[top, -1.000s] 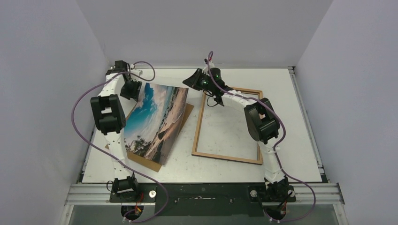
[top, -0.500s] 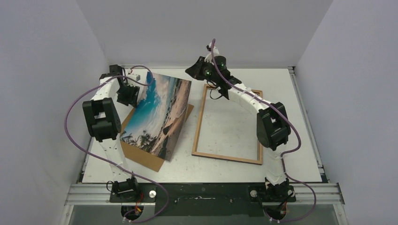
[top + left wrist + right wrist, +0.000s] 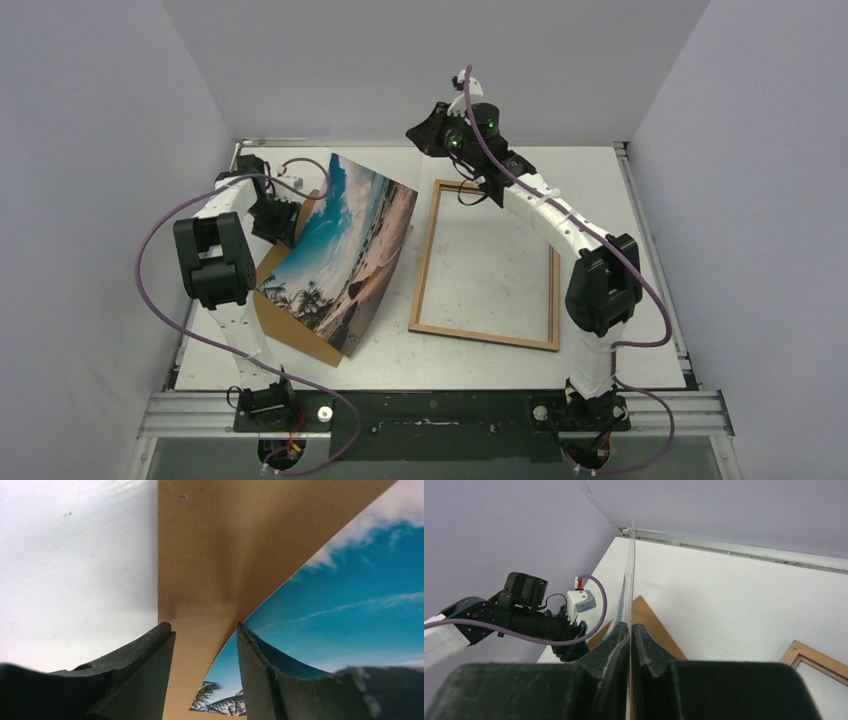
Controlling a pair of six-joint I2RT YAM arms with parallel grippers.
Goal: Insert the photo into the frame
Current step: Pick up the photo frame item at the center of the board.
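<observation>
I had the right jaws pinched shut on the far edge of the bendy rectangular beach photo (image 3: 345,250), which stood bowed over the worktop's (image 3: 620,300) left side. Left jaws sat half open, gripping nothing. The thin wood-brown rectangular frame (image 3: 485,337) lay flat just beside it.

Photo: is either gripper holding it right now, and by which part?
The right gripper pinches the photo by its thin edge, apparently near the far right corner; the left gripper is open.

The tipped-up photo (image 3: 345,250) blocks the way across the left side. On the right, over the flat frame (image 3: 485,338), there is room.
</observation>
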